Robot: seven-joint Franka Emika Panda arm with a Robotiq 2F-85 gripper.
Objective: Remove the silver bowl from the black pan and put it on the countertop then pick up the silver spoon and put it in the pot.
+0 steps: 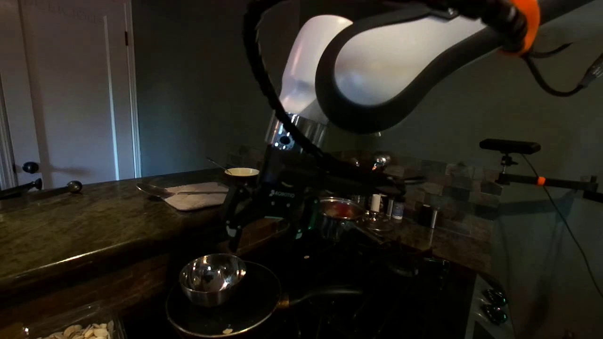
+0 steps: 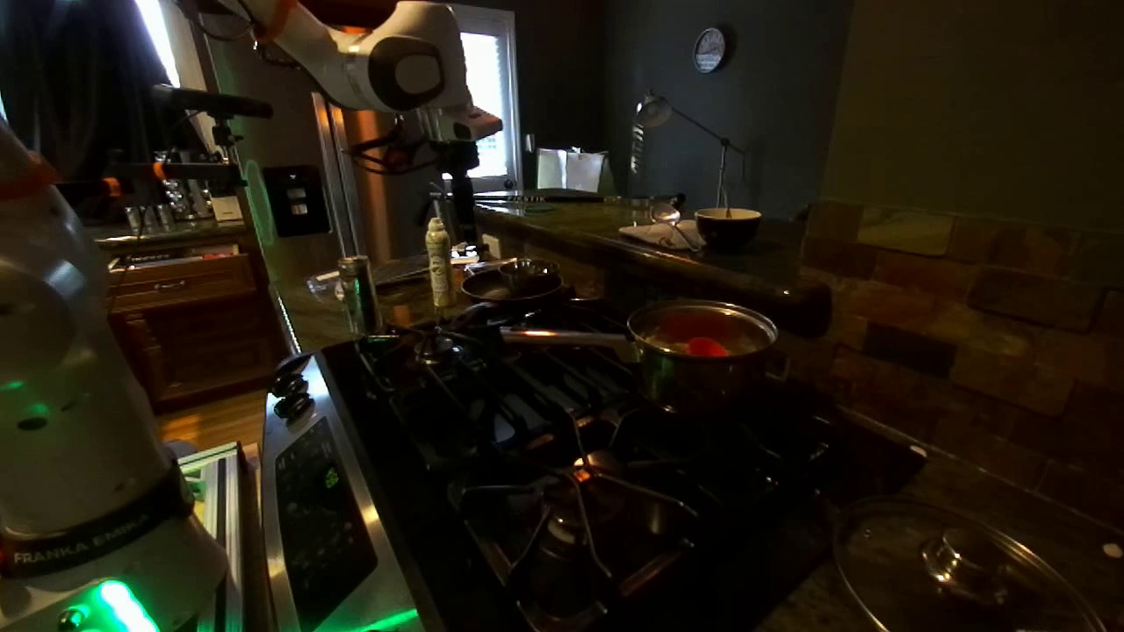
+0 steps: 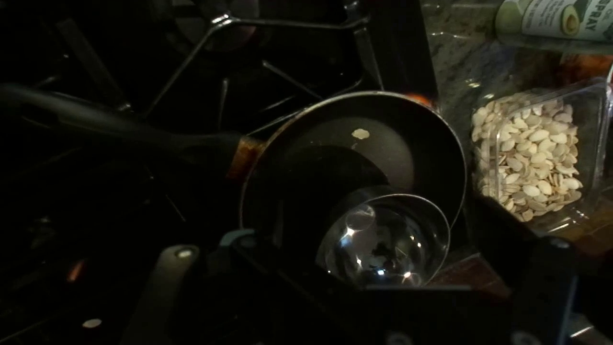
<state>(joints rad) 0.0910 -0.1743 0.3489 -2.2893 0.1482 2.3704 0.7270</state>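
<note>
A: In an exterior view, what comes first on the left?

B: The speckled tabletop [image 1: 85, 230], our drop-off. It stands high, so plan the lift around its rounded edge.

A: Next?

B: The silver spoon [image 1: 156, 190], lying on a pale pad [image 1: 195, 201]. That's for later; just don't set anything down on it.

A: And the silver bowl [image 1: 212, 278]?

B: Mouth up inside the black pan [image 1: 252, 306], toward the pan's left side, not lifted out yet.

A: Where's the end effector [image 1: 265, 233]?

B: Higher and a little to the right, fingers spread wide, holding nothing. I'd line it up over the bowl's rim, then come down with one finger inside and one outside. Polished steel will likely slip, so take a deep bite, squeeze slowly, and don't push down, or the pan may slide.

A: Then straight across?

B: Straight up first, I'd say, until the bowl is well past the pan's rim and the tabletop's edge. Then left, level, and down gently, clear of the spoon. The steel pot [image 1: 330, 227], over on the right, can wait for the spoon's turn.
</note>
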